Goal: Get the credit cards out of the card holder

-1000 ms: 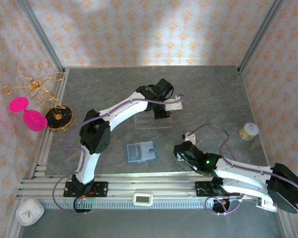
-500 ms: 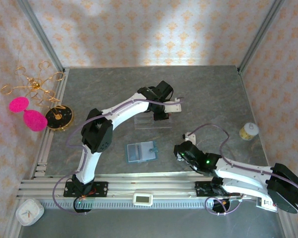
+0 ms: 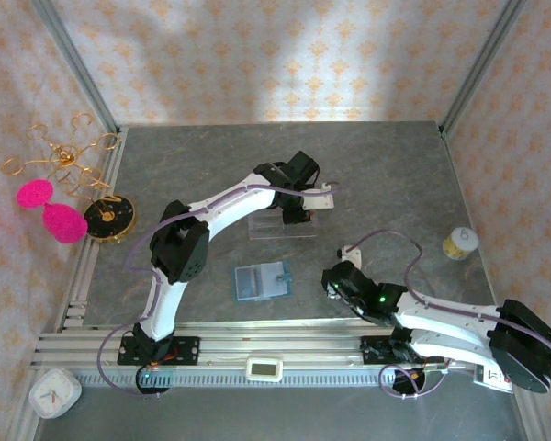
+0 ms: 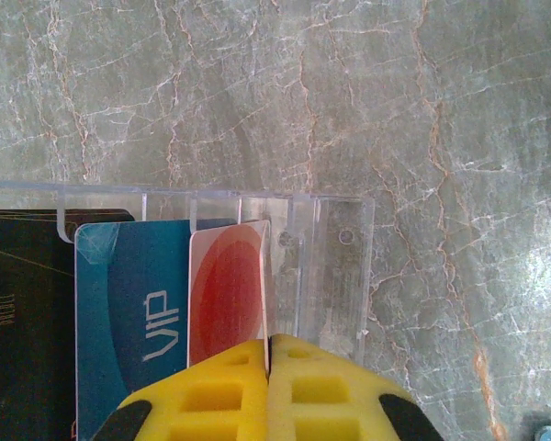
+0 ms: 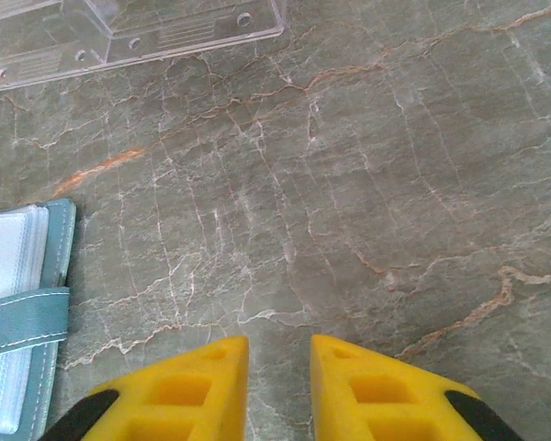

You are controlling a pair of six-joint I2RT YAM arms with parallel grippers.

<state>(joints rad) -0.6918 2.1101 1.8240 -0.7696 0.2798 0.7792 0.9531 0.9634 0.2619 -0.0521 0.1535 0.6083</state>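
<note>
The teal card holder (image 3: 262,281) lies open on the table between the arms, its pale blue inside up; its edge and strap (image 5: 23,308) show at the left of the right wrist view. My left gripper (image 4: 269,344) is shut on a pale credit card with a red circle (image 4: 228,294), held on edge over the clear tray (image 4: 331,266). A blue VIP card (image 4: 133,322) and a black card (image 4: 23,322) stand in the tray beside it. From above, the left gripper (image 3: 294,213) hangs over the tray (image 3: 280,226). My right gripper (image 5: 279,344) is open over bare table, right of the holder.
A small yellow jar with a white lid (image 3: 460,243) stands at the table's right edge. A gold wire stand with pink pieces (image 3: 64,184) sits beyond the left rail. A white clock (image 3: 55,393) and a small device (image 3: 264,368) lie by the front rail.
The left arm has barely moved, still holding the card. The right arm has not moved.
</note>
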